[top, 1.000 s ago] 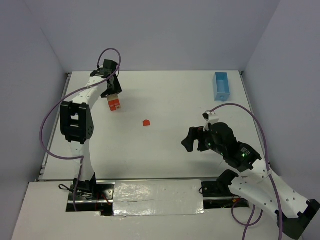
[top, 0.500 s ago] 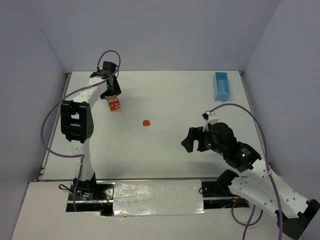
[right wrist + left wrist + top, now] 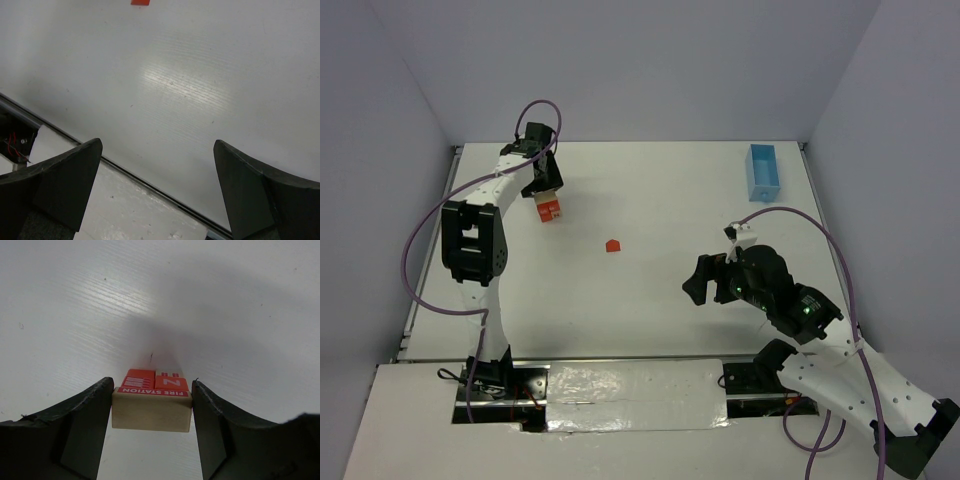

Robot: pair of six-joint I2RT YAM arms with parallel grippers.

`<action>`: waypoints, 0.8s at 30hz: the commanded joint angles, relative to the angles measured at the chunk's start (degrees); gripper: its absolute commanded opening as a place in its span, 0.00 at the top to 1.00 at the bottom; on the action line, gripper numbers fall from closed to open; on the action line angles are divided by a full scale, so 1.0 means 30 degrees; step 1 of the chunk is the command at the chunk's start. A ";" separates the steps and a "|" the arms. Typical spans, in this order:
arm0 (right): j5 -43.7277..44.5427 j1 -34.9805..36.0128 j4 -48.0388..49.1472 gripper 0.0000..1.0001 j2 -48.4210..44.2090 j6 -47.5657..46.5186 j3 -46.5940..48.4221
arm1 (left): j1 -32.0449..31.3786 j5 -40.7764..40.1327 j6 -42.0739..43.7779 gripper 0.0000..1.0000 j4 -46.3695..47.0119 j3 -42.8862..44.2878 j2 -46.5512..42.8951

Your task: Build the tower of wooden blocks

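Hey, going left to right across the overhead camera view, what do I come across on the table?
wood block stack → small red block → right gripper → light-blue tray

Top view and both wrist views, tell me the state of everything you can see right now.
left gripper: closed on the tan block
tan block: clamped between the fingers, red blocks underneath it
loose red block: alone mid-table, untouched
right gripper: open, empty, above bare table
tray: far right corner, open side up, nothing seen inside
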 commanded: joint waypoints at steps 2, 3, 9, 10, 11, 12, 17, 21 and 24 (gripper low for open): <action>-0.0148 0.0021 0.0922 0.00 -0.0079 -0.0310 -0.0189 | 0.0094 0.0178 0.0461 0.53 0.0276 -0.0079 0.0163; -0.0149 -0.0008 0.0922 0.00 -0.0079 -0.0310 -0.0189 | 0.0094 0.0149 0.0461 0.53 0.0246 -0.0021 0.0193; -0.0178 -0.0008 0.0922 0.00 -0.0167 -0.0339 -0.0218 | 0.0094 0.0207 0.0637 0.52 0.0246 -0.0079 0.0222; -0.0149 0.0021 0.0922 0.00 -0.0138 -0.0339 -0.0190 | 0.0094 0.0236 0.0695 0.52 0.0188 -0.0050 0.0280; -0.0178 0.0050 0.0922 0.00 -0.0138 -0.0339 -0.0189 | 0.0094 0.0207 0.0724 0.52 0.0158 -0.0020 0.0310; -0.0178 0.0050 0.0922 0.00 -0.0138 -0.0339 -0.0189 | 0.0094 0.0178 0.0725 0.52 0.0100 -0.0020 0.0310; -0.0178 0.0050 0.0951 0.00 -0.0167 -0.0339 -0.0218 | 0.0094 0.0236 0.0725 0.48 0.0187 -0.0137 0.0310; -0.0178 0.0021 0.0980 0.00 -0.0167 -0.0339 -0.0219 | 0.0094 0.0207 0.0666 0.47 0.0099 -0.0108 0.0398; -0.0178 0.0021 0.0980 0.00 -0.0196 -0.0339 -0.0219 | 0.0094 0.0324 0.0637 0.47 0.0216 -0.0225 0.0427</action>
